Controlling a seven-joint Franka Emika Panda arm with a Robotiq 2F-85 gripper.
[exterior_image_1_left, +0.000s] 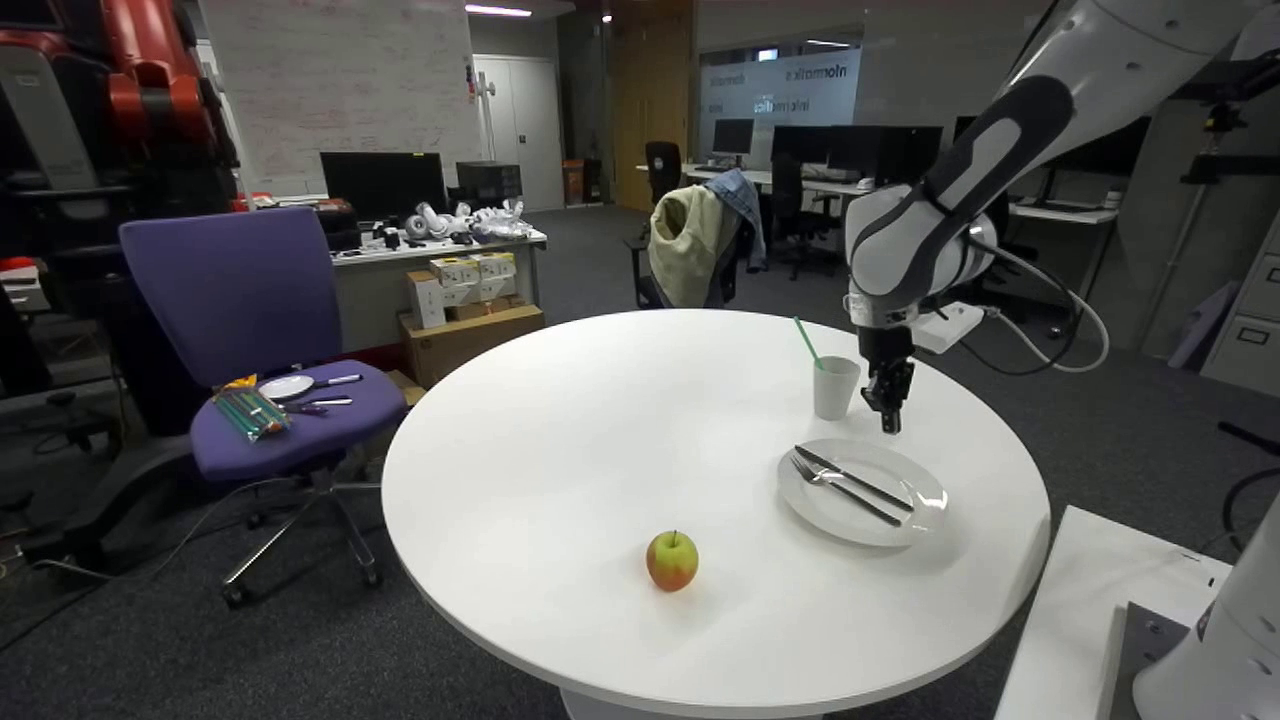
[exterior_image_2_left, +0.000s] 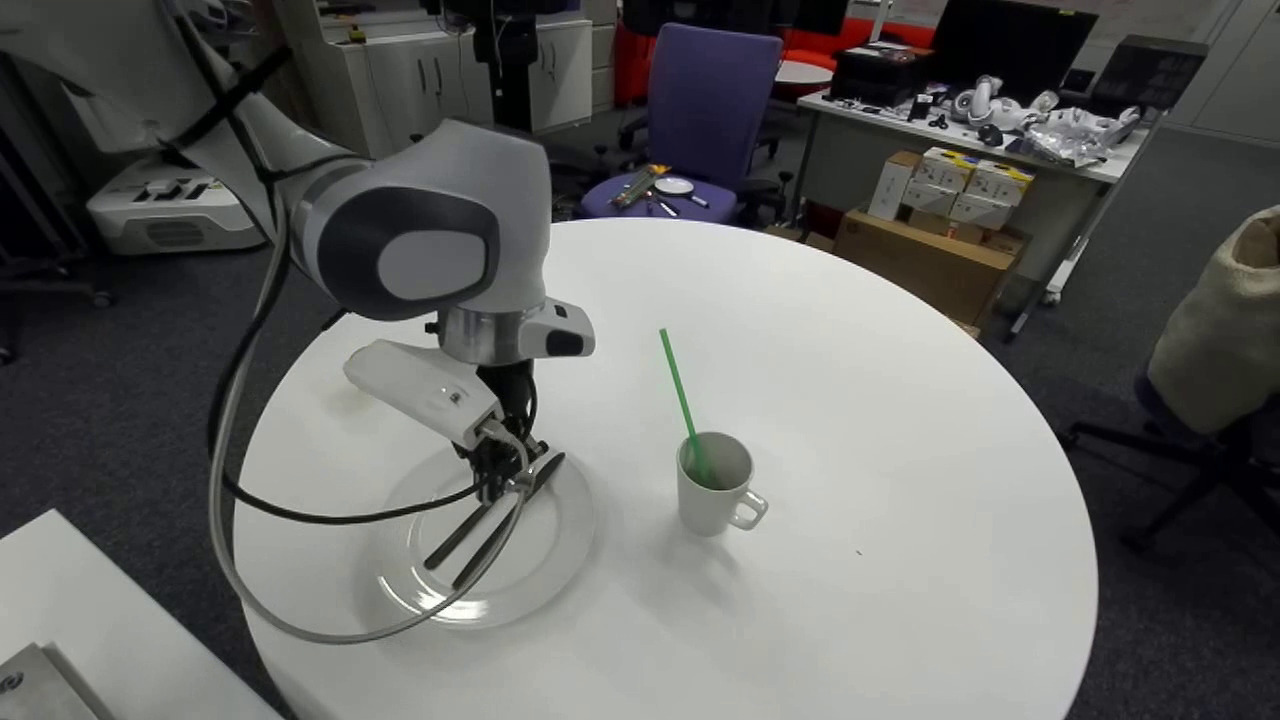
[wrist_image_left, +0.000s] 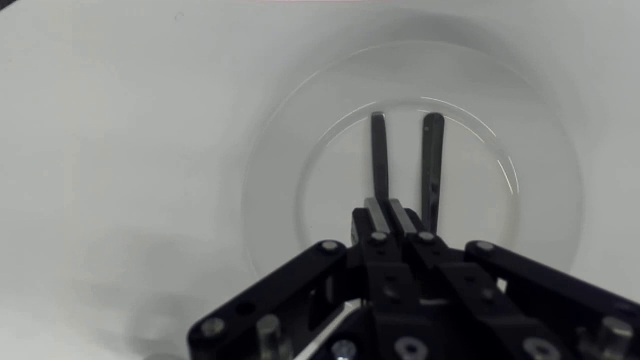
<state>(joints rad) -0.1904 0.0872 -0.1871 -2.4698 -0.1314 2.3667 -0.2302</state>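
My gripper (exterior_image_1_left: 890, 428) hangs with its fingers pointing down over a white plate (exterior_image_1_left: 828, 512). The wrist view shows the two fingertips (wrist_image_left: 371, 206) drawn together, with nothing gripped. A knife (exterior_image_1_left: 878, 490) and a fork (exterior_image_1_left: 862, 502) lie side by side on the plate. From above, one dark narrow handle (wrist_image_left: 380, 155) runs in under the fingertips, and a wider dark handle (wrist_image_left: 432, 160) lies just right of them; the near ends of both are hidden by the gripper. Close to the plate stands a white mug (exterior_image_2_left: 712, 510) with a green straw (exterior_image_2_left: 680, 385) leaning in it.
A red-green apple (exterior_image_1_left: 672, 562) sits on the round white table (exterior_image_1_left: 560, 450), toward its near edge in an exterior view. A purple chair (exterior_image_1_left: 290, 420) with a packet and utensils stands beside the table. Loose cables (exterior_image_2_left: 235, 400) loop from the arm over the plate.
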